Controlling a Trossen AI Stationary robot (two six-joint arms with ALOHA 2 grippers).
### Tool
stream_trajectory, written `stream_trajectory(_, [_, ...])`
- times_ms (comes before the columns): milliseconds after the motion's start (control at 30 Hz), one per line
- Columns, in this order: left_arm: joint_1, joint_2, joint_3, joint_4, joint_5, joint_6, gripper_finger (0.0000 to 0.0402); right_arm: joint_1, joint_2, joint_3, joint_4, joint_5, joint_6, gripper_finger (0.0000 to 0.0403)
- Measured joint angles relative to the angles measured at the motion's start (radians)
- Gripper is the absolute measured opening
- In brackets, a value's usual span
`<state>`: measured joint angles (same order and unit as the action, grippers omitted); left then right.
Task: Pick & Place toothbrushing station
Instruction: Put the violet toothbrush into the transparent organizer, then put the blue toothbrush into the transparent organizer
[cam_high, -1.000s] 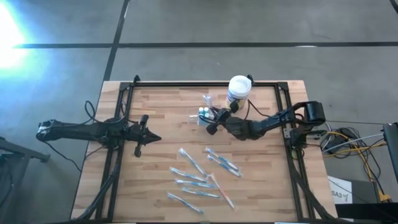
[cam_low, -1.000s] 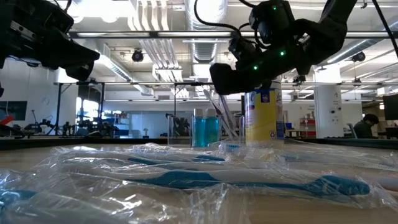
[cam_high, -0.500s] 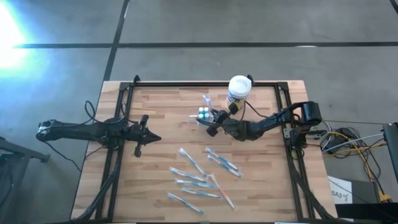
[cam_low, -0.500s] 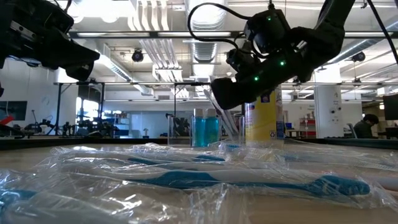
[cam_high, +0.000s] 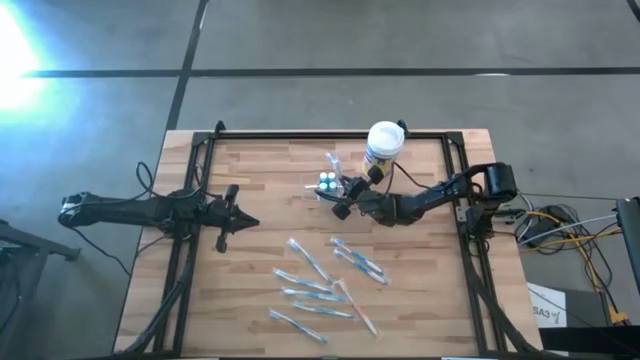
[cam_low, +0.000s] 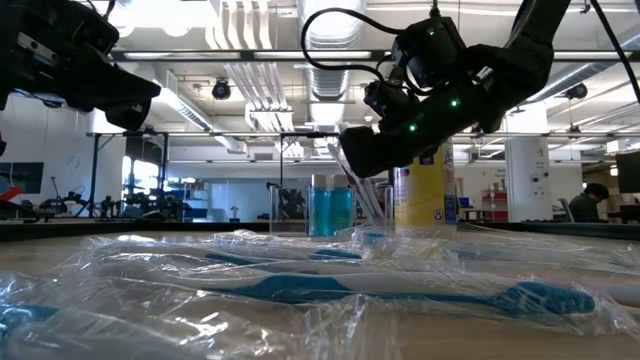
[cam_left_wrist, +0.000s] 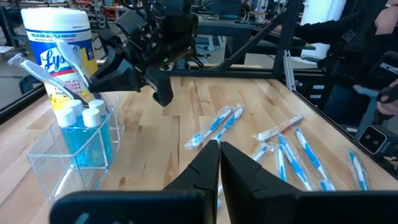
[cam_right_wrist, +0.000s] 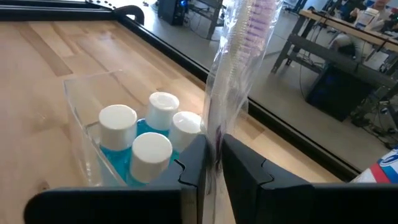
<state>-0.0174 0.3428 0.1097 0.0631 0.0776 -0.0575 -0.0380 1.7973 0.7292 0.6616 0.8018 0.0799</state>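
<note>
My right hand (cam_right_wrist: 210, 163) pinches a wrapped toothbrush (cam_right_wrist: 239, 68), standing upright just beside the clear station (cam_right_wrist: 87, 118). I judge one brush nearly placed; several wrapped brushes (cam_high: 330, 285) wait in front of it.

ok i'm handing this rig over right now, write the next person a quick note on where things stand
Right gripper: over the clear holder, fingers pinching a wrapped toothbrush that stands up from them.
Left gripper: shut, empty, waiting at the table's left side.
Holder: near the Lysol canister at the table's far edge, with four white-capped blue bottles inside.
Done: at least one wrapped brush leans in the holder.
Left: drop the held brush in; about seven wrapped toothbrushes lie loose on the table.
</note>
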Motion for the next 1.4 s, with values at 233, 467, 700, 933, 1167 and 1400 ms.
stream_trajectory(233, [0.0, 0.0, 0.0, 0.0, 0.0, -0.003, 0.0023, -0.002, -0.001, 0.0, 0.0, -0.017, 0.006, 0.0077])
stream_trajectory(467, [0.0, 0.0, 0.0, 0.0, 0.0, -0.007, 0.0019, -0.002, -0.007, 0.013, 0.0, -0.017, 0.004, 0.0097])
stream_trajectory(700, [0.0, 0.0, 0.0, 0.0, 0.0, -0.007, 0.0023, -0.002, -0.043, 0.026, -0.073, -0.017, 0.02, 0.0117])
stream_trajectory(933, [0.0, 0.0, 0.0, -0.002, 0.001, -0.008, 0.0025, -0.004, -0.097, 0.037, -0.138, 0.006, 0.025, 0.0139])
stream_trajectory(1167, [0.0, 0.0, 0.0, -0.004, 0.01, -0.011, 0.0025, 0.065, -0.326, 0.037, -0.22, 0.01, -0.101, 0.0145])
stream_trajectory(1400, [0.0, 0.0, 0.0, -0.007, 0.01, -0.011, 0.0025, 0.174, -0.705, 0.037, -0.377, -0.366, -0.219, 0.0109])
